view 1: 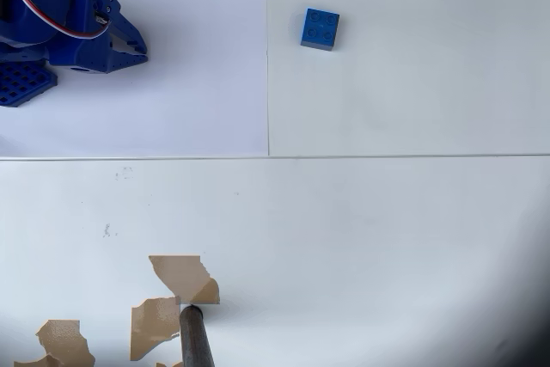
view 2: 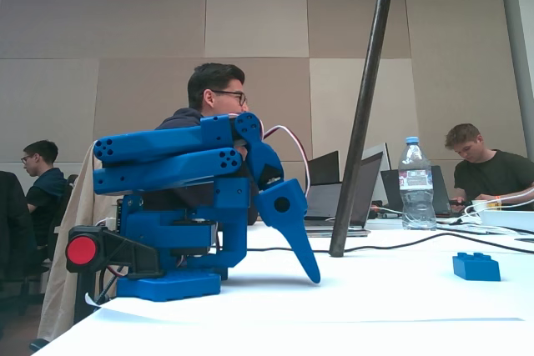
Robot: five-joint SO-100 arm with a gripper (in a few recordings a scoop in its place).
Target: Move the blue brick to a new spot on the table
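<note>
Landmark: the white paper sheet (view 1: 172, 83), lying flat on the table (view 1: 344, 229) in the upper left of the overhead view; every place below is given against it.

Blue brick: the blue brick (view 1: 320, 28) sits on the bare table just off the sheet's right edge, near the sheet's top, studs up. In the fixed view the brick (view 2: 476, 266) rests flat on the white surface, well away from the arm.

Arm: the blue arm (view 2: 175, 164) is folded low over the sheet's left part, its base on or at the sheet's left side in the overhead view.

Gripper: the gripper (view 1: 137, 47) hangs over the sheet, left of its middle, tips pointing toward the sheet's right edge. In the fixed view the gripper (view 2: 309, 268) slopes down with its tip close to the surface. The fingers look pressed together with nothing between them.

Gap: gripper and brick are well apart, with the sheet's right half and its edge between them.

Seams: one thin seam runs along the sheet's bottom edge, another follows its right edge.

Tape: torn brown tape patches (view 1: 185, 277) lie on the table far below the sheet.

Pole: a dark pole (view 1: 196, 337) stands among the tape patches, well below the sheet; in the fixed view the pole (view 2: 360, 122) leans upward behind the arm.

Background: people sit at laptops behind the table, and a water bottle (view 2: 415, 183) stands beyond the sheet.
</note>
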